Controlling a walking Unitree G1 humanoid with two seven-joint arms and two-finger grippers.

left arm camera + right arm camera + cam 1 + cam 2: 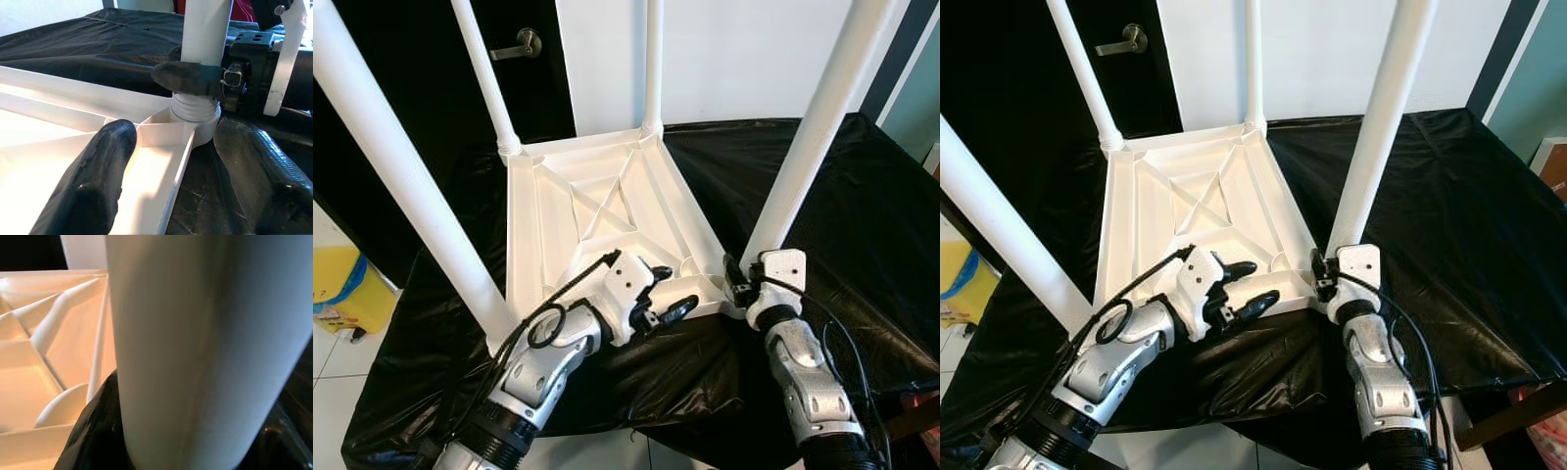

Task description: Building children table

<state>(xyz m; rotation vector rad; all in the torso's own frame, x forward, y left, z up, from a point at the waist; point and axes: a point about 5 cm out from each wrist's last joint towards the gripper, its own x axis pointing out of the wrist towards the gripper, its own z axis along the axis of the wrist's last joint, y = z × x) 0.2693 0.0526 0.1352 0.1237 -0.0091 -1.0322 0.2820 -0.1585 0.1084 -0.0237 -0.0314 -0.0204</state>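
white plastic children table point(607, 211) | upside down, ribbed underside up | four white legs point(813, 137) standing upward at its corners | near front edge of black-covered counter point(862, 225)

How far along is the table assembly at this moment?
All four white legs stand upright in the corners of the upside-down tabletop on the black cloth. In hand: the right gripper clamps the near right leg just above its socket; the left gripper, open, straddles the near rim. Left: final tightening perhaps, then flipping it.

Home: door handle point(519, 45), tiled floor point(333, 362)
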